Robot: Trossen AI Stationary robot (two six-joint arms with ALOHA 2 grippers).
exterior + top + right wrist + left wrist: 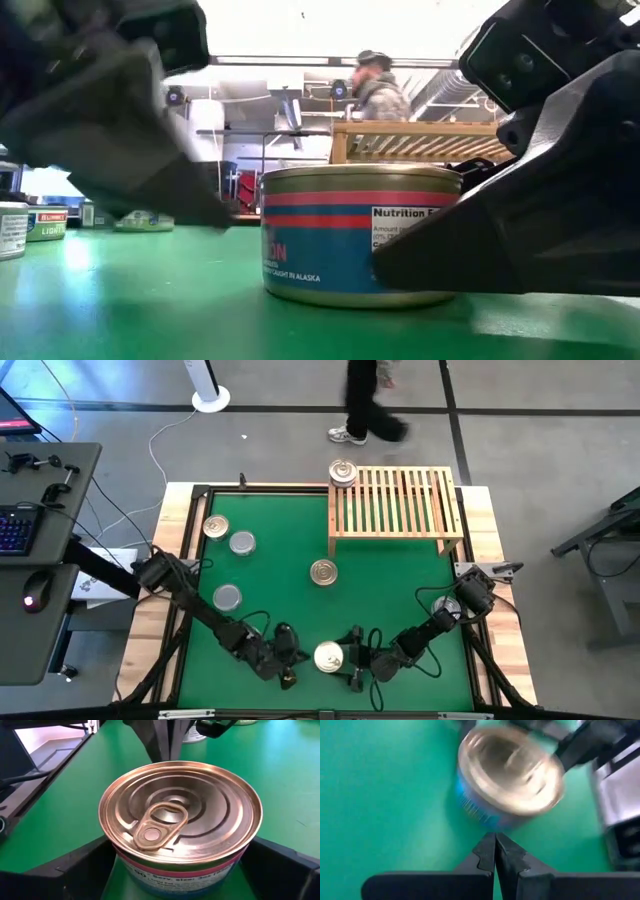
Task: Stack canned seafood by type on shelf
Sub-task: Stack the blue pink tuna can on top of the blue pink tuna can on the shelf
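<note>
So the tin in play [329, 657] is a gold-lidded one with a blue and red label, sitting upright on the green tabletop [280, 575] at the bottom middle of the overhead frame. The right claw [352, 663] has its fingers spread wide on either side of it. In the right wrist view the tin [180, 820] fills the gap between the two dark fingers, but I can't tell if they're actually touching the sides yet. It's not lifted, the base is flat on the green in the low view.

Looks to me like this is the grab step. Next move would be to squeeze shut on the tin, lift, and carry it up to the shelf [396, 502] in the upper right, where one tin [343, 473] already sits at the shelf's left corner.

The left claw [284, 663] is just left of the tin, fingers pressed together, holding nothing, tips pointing at it.

Other tins [229, 543] are scattered at left, one [323, 572] mid-frame.
</note>
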